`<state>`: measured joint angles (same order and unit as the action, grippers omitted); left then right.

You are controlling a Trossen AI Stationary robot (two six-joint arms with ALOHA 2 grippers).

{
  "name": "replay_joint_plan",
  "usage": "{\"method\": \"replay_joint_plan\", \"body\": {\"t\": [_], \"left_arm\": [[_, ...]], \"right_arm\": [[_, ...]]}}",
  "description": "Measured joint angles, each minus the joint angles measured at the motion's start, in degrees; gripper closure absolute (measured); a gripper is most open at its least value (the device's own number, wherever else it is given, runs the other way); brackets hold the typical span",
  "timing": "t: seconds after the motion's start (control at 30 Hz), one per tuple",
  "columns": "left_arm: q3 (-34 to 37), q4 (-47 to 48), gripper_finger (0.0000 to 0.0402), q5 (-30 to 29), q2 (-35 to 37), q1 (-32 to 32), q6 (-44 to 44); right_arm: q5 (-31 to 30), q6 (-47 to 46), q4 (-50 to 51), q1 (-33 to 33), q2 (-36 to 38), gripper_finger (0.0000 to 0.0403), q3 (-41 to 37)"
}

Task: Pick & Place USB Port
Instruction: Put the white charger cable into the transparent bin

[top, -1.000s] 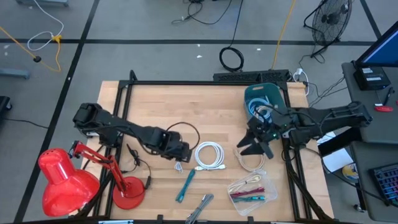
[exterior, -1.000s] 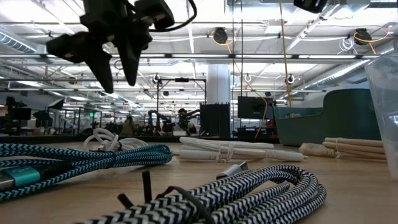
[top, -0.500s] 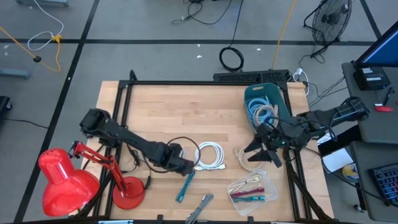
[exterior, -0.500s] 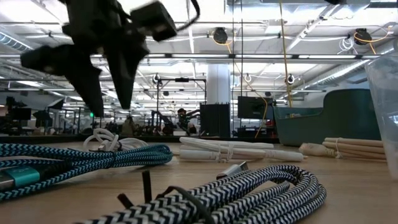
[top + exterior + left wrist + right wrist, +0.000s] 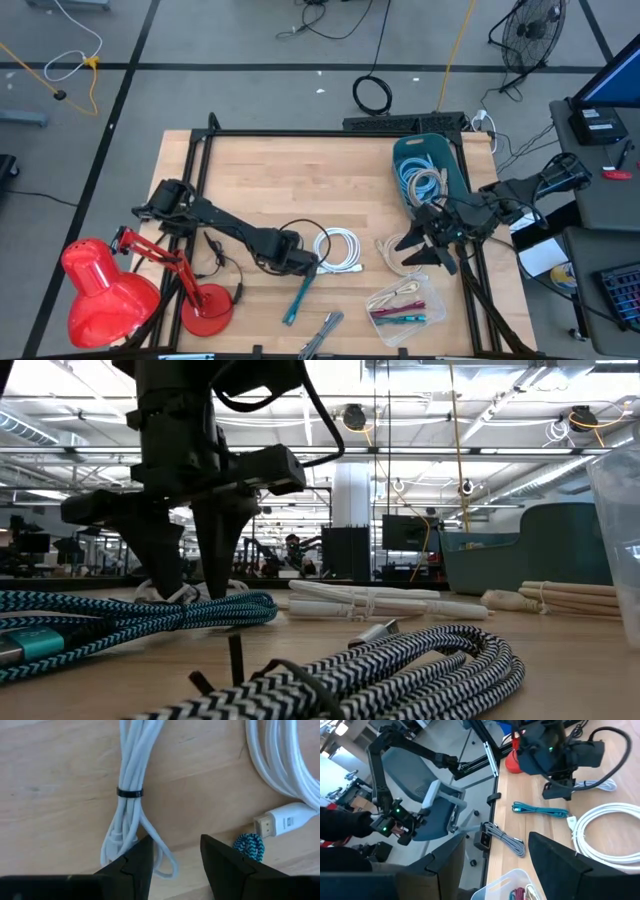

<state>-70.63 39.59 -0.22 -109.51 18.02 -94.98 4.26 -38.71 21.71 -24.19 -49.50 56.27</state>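
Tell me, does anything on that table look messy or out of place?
Cables lie scattered loose, but nothing looks spilled or broken. One oddity: a grey cable bundle and another thing sit at the table's very edge, the bundle partly overhanging it. The left gripper, open, hangs low over a small white cable bundle.

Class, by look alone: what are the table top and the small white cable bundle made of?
Pale wooden table top: seemingly wood, matte, with visible grain streaks. Small white cable bundle: probably smooth plastic sheathing, slightly glossy, cinched by a black tie, material unclear.
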Motion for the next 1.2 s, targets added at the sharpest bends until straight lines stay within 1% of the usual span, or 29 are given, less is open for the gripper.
{"method": "replay_joint_plan", "body": {"t": [0.1, 0.27, 0.3, 0.43, 0.57, 0.67, 0.73, 0.83, 0.9, 1.0, 1.1, 1.17, 1.2], "left_arm": [[0.00, -0.36, 0.0276, 0.82, 0.00, -0.80, 0.88], [0.00, -1.85, 0.0380, 3.71, 0.00, -1.85, 3.11], [0.00, -2.54, 0.0389, 3.84, 0.00, -2.03, 3.44], [0.00, -4.78, 0.0393, 4.22, 0.88, -2.68, 3.68], [0.00, -6.36, 0.0395, -0.09, 5.28, -3.25, 4.07], [0.00, -6.29, 0.0397, -6.11, 10.84, -3.28, 4.39], [0.00, -5.80, 0.0397, -11.61, 15.04, -3.15, 4.33], [0.00, -7.50, 0.0398, -20.42, 21.16, -2.71, 5.51], [0.00, -12.42, 0.0398, -24.76, 24.51, -2.50, 9.62], [0.00, -23.43, 0.0399, -26.25, 27.63, -2.67, 19.62], [-0.06, -35.79, 0.0399, -24.95, 28.23, -3.02, 29.14], [-0.07, -42.09, 0.0399, -22.68, 28.12, -3.32, 33.07], [-0.07, -44.82, 0.0399, -21.45, 28.10, -3.50, 34.03]], "right_arm": [[0.01, 0.13, -0.02, -0.36, 0.00, 0.0193, 0.00], [0.00, 0.34, 0.00, -0.36, 0.00, 0.0193, 0.00], [0.01, 0.35, -0.01, -0.36, 0.00, 0.0193, 0.00], [-0.37, 0.34, 0.00, -0.36, 0.00, 0.0193, 0.00], [-3.42, -0.85, 0.03, -0.31, 0.12, 0.0193, 0.00], [-6.03, -2.03, 0.19, -0.29, 0.33, 0.0193, 0.02], [-7.80, -2.53, 0.00, -0.28, 0.46, 0.0193, 0.02], [-12.36, -2.30, -1.34, -0.30, 0.50, 0.0193, 0.02], [-16.66, -1.25, -3.36, -0.30, 0.47, 0.0193, 0.01], [-22.85, 2.58, -8.75, -0.28, 0.23, 0.0193, 0.02], [-28.54, 3.80, -13.72, -0.15, -0.19, 0.0193, 0.02], [-33.23, 3.29, -16.13, 0.25, -0.74, 0.0193, 0.02], [-34.55, 2.76, -17.40, 0.56, -0.89, 0.0193, 0.02]]}}
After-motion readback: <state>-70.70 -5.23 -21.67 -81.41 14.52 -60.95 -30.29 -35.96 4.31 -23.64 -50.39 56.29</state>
